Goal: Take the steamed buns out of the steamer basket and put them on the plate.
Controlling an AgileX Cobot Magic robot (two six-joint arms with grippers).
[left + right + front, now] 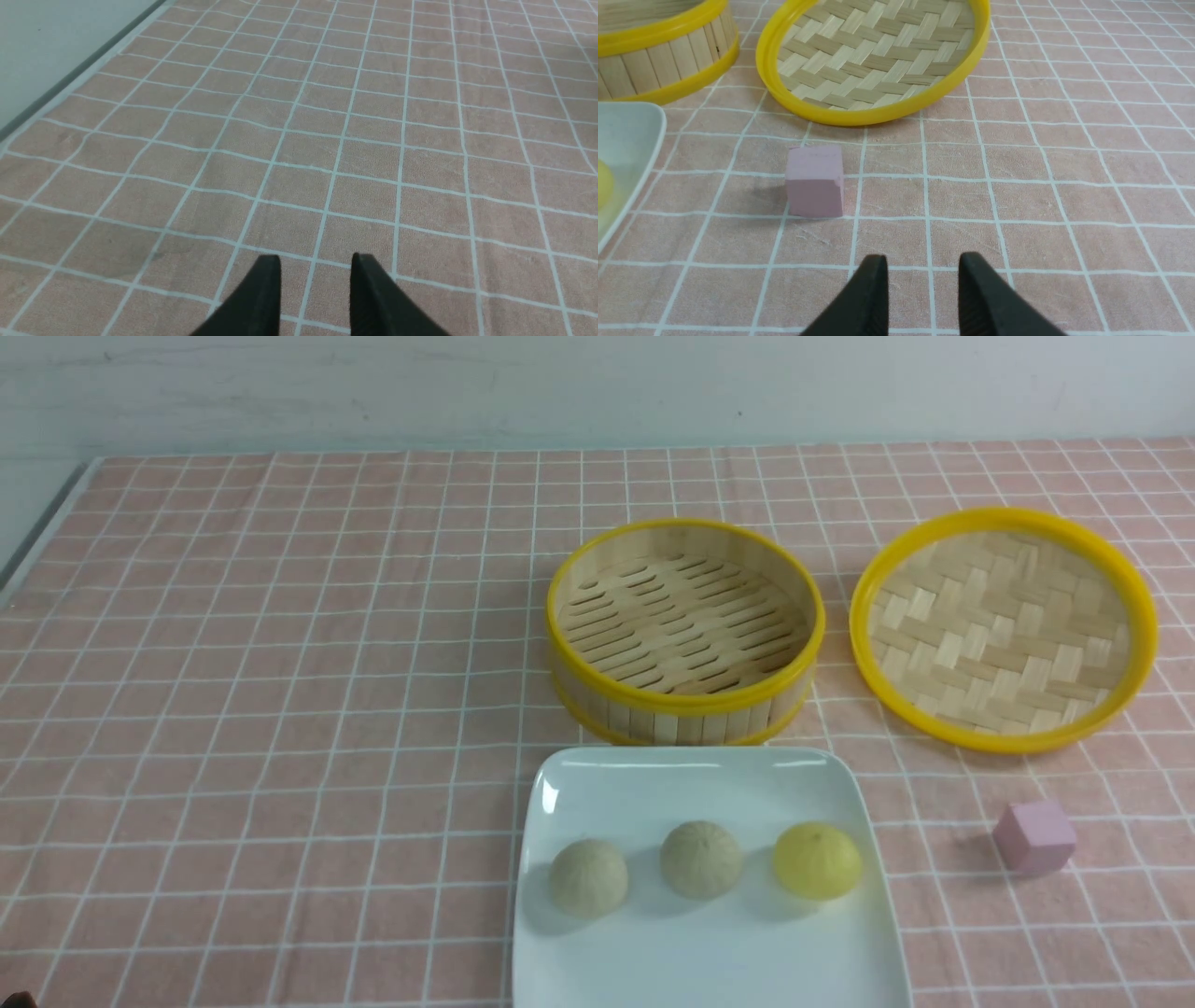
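Three steamed buns lie in a row on the white square plate (653,784): a beige one (588,875), another beige one (701,858) and a yellow one (817,860). Behind the plate stands the steamer basket (686,702), with nothing on its slatted floor. Neither gripper shows in the front view. My left gripper (316,259) is open over bare checked cloth, far from the buns. My right gripper (923,258) is open too, over cloth near a pink cube, with the plate's corner (626,140) and the yellow bun's edge (602,184) off to one side.
A shallow yellow-rimmed tray with a woven bottom (1004,627) (878,51) sits right of the basket. The small pink cube (1033,837) (816,181) lies right of the plate. The table's left edge and a grey wall (46,56) run along the left side.
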